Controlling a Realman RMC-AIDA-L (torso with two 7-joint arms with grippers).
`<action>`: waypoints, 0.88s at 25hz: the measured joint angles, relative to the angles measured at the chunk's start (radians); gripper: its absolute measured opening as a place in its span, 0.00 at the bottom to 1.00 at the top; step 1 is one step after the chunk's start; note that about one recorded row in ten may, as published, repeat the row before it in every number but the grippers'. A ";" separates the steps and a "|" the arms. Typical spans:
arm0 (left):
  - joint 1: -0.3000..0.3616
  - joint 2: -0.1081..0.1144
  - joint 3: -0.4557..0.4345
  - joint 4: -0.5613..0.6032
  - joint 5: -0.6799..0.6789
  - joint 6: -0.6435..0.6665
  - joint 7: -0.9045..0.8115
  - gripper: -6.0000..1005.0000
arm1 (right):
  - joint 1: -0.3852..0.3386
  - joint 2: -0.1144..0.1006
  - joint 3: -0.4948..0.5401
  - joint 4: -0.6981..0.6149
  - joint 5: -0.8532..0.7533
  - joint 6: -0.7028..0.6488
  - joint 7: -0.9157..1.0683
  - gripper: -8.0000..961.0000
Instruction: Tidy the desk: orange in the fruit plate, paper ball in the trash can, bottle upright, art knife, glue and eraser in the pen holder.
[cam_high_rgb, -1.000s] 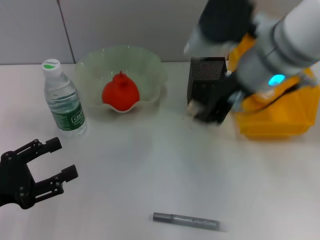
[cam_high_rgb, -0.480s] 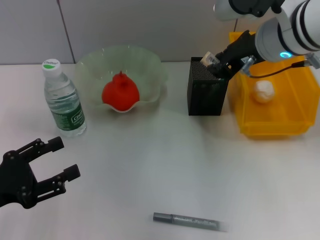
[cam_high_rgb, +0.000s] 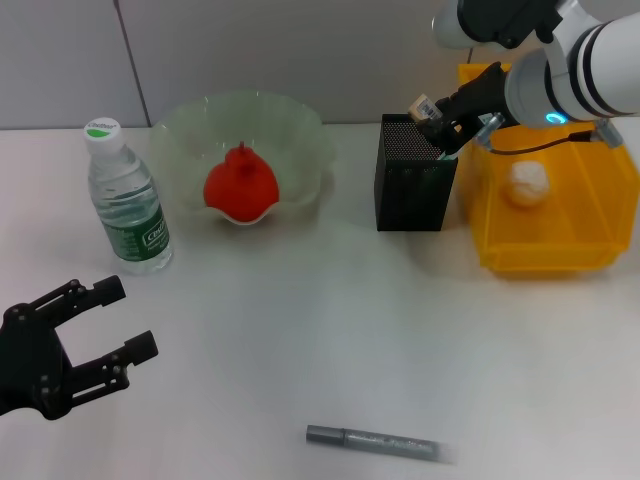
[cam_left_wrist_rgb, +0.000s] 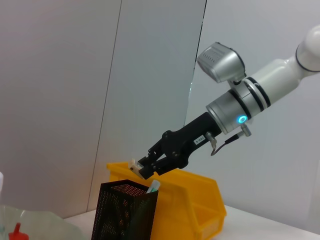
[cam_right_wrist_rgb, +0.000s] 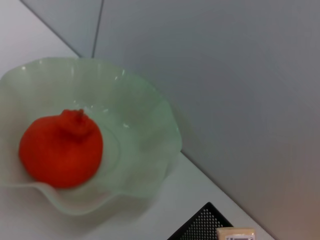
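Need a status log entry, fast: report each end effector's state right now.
Left end effector: open, empty, low over the desk's near left.
Right end effector: shut on the eraser, above the pen holder.

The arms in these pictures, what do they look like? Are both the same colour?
No. The right arm is white and grey with dark rings, a glowing blue-green light, a thin black cable and a black right gripper. On the other side only the left gripper shows: matte black, skeletal, with two jointed fingers and small screws.
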 joint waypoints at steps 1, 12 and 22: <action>-0.001 0.000 0.000 0.000 0.000 0.000 0.000 0.78 | 0.001 0.000 0.001 0.011 0.008 0.012 0.000 0.37; -0.005 0.004 -0.006 0.000 0.002 0.002 0.000 0.78 | 0.012 -0.002 0.007 0.073 0.061 0.054 -0.035 0.40; -0.013 0.026 -0.012 0.023 0.038 0.002 -0.035 0.77 | -0.073 -0.002 0.068 -0.130 0.158 -0.089 -0.043 0.74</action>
